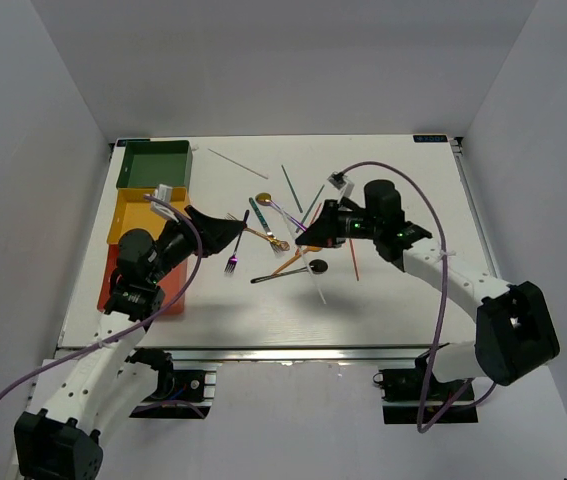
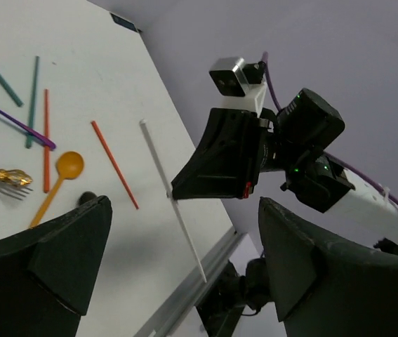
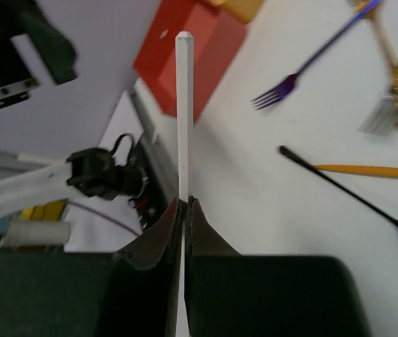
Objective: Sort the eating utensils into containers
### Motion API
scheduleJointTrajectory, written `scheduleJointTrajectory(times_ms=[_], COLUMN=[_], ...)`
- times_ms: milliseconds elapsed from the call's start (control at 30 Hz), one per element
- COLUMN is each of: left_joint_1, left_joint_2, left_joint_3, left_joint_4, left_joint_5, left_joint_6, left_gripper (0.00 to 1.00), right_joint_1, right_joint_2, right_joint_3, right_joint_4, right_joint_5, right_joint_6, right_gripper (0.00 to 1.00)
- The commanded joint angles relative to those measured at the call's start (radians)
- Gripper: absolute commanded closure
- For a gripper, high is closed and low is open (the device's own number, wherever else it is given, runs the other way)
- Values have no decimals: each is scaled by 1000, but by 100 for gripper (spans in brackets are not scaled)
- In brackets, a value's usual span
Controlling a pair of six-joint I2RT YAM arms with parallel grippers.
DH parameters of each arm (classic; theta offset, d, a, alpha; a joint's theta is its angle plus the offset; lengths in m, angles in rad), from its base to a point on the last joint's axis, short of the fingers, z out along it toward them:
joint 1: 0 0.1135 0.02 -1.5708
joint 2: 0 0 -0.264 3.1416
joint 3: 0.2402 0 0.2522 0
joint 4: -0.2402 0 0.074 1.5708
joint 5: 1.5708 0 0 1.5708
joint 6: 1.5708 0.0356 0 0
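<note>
My right gripper [image 1: 315, 240] [image 3: 185, 203] is shut on a white chopstick [image 3: 183, 105] and holds it above the middle of the table; the stick also shows in the left wrist view [image 2: 177, 210]. My left gripper [image 1: 225, 232] [image 2: 184, 267] is open and empty, facing the right gripper, next to a purple fork [image 1: 236, 245]. The dark green tray [image 1: 153, 165], yellow tray [image 1: 131, 215] and orange-red tray [image 1: 110, 285] line the left edge. A gold fork [image 1: 275, 241], gold spoon [image 1: 263, 198], orange spoon [image 1: 288, 262], black spoon [image 1: 293, 272] and coloured chopsticks lie mid-table.
Another white chopstick [image 1: 238, 163] lies at the back near the green tray. An orange chopstick [image 1: 354, 262] lies under the right arm. My left arm covers much of the orange-red tray. The table's metal front rail [image 1: 263, 352] runs along the near edge.
</note>
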Motion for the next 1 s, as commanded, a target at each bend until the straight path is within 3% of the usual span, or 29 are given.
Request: scheduleJointTrajectory(times_ms=[0, 167, 367, 567, 667, 700, 733, 867, 900, 933, 967], left_joint_1=[-55, -64, -67, -70, -70, -70, -70, -70, -70, -70, -70], left_joint_2=[9, 11, 12, 17, 15, 17, 21, 18, 15, 12, 12], left_joint_3=[18, 15, -29, -11, -11, -8, -3, 23, 43, 55, 73], left_joint_4=[55, -36, 74, -7, -13, -16, -33, -135, -216, -269, -324], left_joint_5=[15, -60, -16, -37, -39, -42, -47, -131, -227, -228, -339], left_joint_6=[4, 54, -8, 39, 50, 50, 54, 76, 80, 87, 106], left_gripper=[8, 26, 25, 26, 61, 89, 99, 100, 100, 100, 100], right_joint_1=[73, 174, 260, 325, 348, 353, 353, 350, 343, 337, 328], right_joint_2=[-45, -34, 46, 112, 153, 159, 165, 173, 170, 164, 141], right_joint_3=[37, 83, 166, 255, 287, 291, 294, 312, 314, 309, 298], right_joint_4=[166, 166, 139, 117, 96, 94, 93, 44, 30, 18, 10], right_joint_5=[-81, -20, 31, 57, 77, 78, 86, 146, 159, 193, 211], right_joint_6=[103, 126, 123, 117, 100, 100, 100, 69, 48, 43, 43], right_gripper=[100, 100, 100, 100, 100, 100, 100, 100, 95, 80, 64])
